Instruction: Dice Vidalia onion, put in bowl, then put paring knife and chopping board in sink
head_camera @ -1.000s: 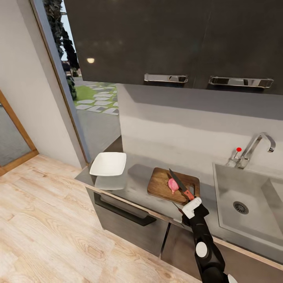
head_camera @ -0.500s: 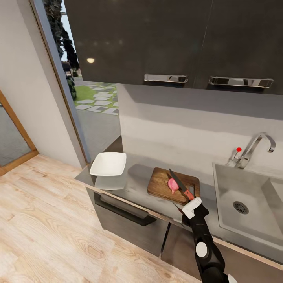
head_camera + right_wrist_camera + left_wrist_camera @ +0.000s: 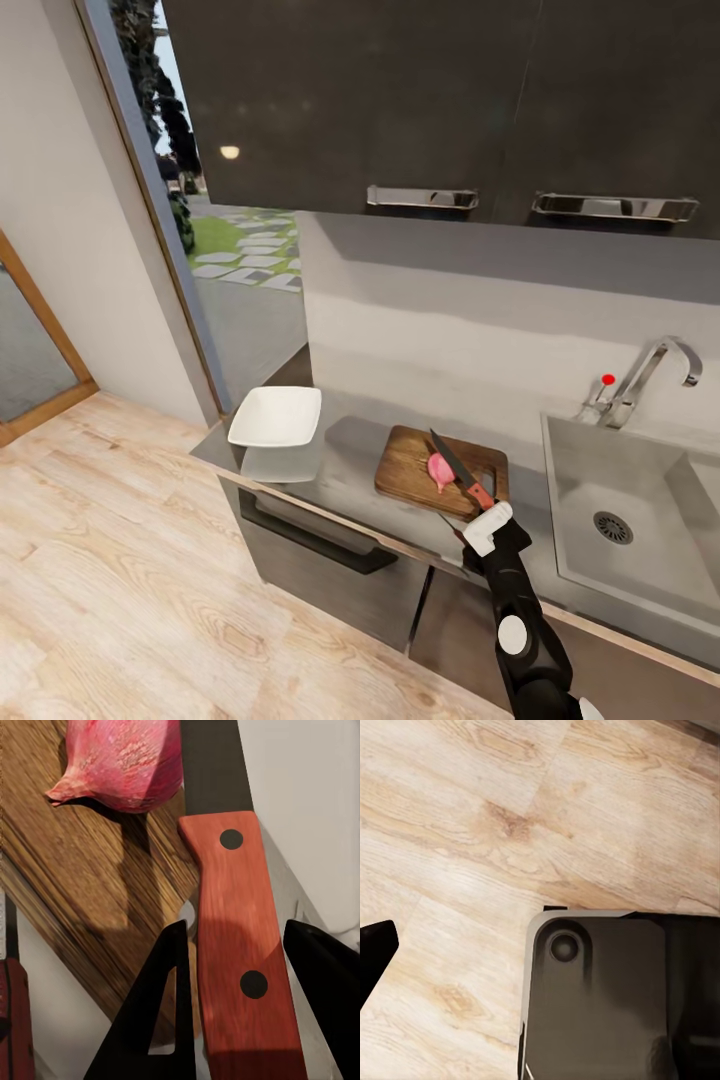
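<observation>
Pink, teardrop-shaped onion (image 3: 439, 470) is seen lying on the dark brown wooden chopping board (image 3: 410, 466), which rests on the matte grey countertop (image 3: 340, 470). A paring knife with a red riveted handle and dark blade (image 3: 462, 470) is held slanted over the board, its blade just beside the onion. The handle (image 3: 238, 960) is flanked by the two black fingers of the right gripper (image 3: 240, 1020), and appears to be pinched between them. A white squarish bowl (image 3: 276, 417) sits at the counter's left end, well apart from the board. The grey recessed sink (image 3: 620, 500) with its chrome faucet (image 3: 650, 375) lies to the right. Pale wooden flooring (image 3: 472, 832) is shown beneath the left arm; whether the left gripper's jaws are spread cannot be told.
</observation>
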{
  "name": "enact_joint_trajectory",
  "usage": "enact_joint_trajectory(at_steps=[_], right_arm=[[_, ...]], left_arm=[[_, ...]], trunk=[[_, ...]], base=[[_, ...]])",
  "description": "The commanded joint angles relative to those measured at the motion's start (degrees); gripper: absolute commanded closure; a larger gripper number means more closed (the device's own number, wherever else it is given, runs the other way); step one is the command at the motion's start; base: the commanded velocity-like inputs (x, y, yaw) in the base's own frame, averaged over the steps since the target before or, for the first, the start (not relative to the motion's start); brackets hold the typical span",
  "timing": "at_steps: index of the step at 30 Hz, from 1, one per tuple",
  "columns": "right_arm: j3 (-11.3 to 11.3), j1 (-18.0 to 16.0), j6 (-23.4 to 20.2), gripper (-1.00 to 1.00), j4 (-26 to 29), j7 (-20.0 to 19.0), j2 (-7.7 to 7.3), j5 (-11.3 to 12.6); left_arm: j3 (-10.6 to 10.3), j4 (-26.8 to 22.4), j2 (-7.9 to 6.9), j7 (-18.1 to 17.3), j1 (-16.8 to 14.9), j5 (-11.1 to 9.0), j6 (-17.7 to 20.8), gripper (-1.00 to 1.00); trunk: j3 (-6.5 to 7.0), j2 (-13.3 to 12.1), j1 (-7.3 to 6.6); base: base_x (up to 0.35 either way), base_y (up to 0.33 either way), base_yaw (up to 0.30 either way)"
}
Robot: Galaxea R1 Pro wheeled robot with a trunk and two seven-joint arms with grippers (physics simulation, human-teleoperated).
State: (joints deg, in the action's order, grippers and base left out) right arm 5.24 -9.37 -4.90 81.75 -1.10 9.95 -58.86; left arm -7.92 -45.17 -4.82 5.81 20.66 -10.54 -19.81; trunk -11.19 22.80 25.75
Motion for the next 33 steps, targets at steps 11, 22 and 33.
enact_joint_trajectory(at_steps=[11,22,33], right_arm=[[0.1,0.0,-0.2,1.0,0.1,-0.1,0.05,-0.6],[0.2,0.0,-0.2,1.0,0.1,-0.1,0.05,-0.6],[0.1,0.0,-0.2,1.0,0.1,-0.1,0.05,-0.6]], left_arm=[[-0.4,-0.1,-0.1,0.5,0.0,-0.5,-0.1,-1.0],[-0.4,-0.1,-0.1,0.5,0.0,-0.5,-0.1,-1.0],[-0.4,0.0,-0.1,0.5,-0.1,-0.5,-0.1,-1.0]], trunk=[[-0.48,0.1,0.03],[-0.49,0.1,0.03],[-0.62,0.1,0.03]], base=[[0.0,0.0,0.0],[0.0,0.0,0.0],[0.072,0.0,0.0]])
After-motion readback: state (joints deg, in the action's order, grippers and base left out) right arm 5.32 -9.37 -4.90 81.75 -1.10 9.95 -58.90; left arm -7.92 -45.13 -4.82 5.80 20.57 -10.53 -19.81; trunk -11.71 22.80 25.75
